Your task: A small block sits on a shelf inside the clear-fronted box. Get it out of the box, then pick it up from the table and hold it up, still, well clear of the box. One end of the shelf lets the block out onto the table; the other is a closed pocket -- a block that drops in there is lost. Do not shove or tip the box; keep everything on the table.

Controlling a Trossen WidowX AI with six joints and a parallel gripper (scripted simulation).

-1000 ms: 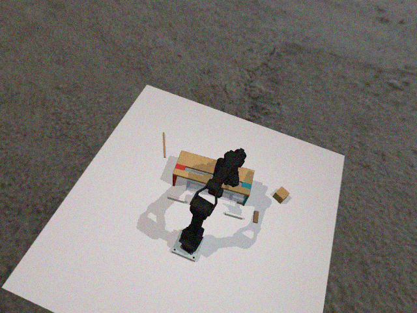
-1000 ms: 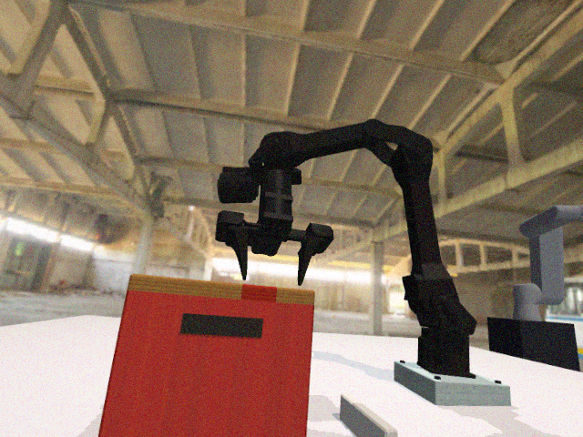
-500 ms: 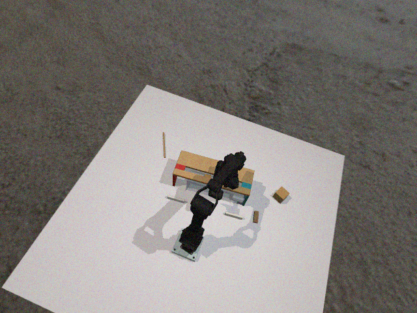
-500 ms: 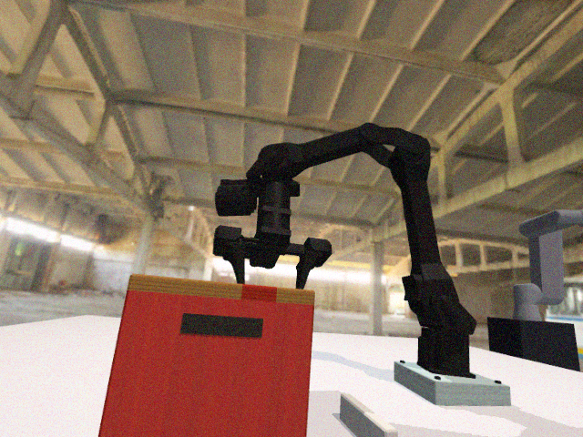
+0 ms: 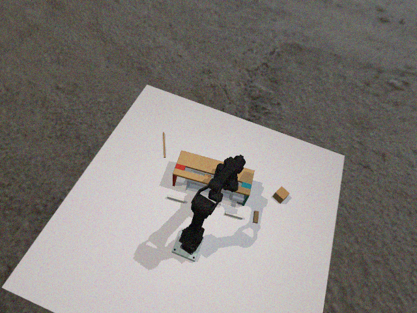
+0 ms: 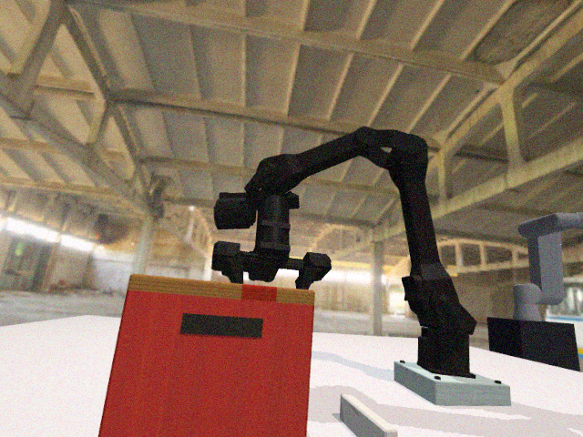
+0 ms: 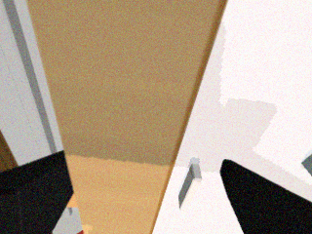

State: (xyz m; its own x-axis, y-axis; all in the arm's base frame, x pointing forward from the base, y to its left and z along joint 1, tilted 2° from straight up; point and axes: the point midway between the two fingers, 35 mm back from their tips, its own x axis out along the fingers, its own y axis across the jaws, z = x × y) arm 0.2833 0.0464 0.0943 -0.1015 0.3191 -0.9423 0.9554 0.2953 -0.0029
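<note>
The box stands upright on the table, with a wooden top split by a long slot, a red end at the top view's left and a teal end at its right. A small orange-tan patch shows through the slot near mid-box. It looks like the block on the shelf, but the arm hides part of the slot. My gripper is open and empty, pointing down low over the box top. In the wrist view its fingers stand on either side of the front wooden strip. The fingertips are hidden in the exterior view.
A thin stick lies beyond the red end. A wooden cube and a small brown piece lie off the teal end. Two pale bars, one left and one right, stand between box and arm base.
</note>
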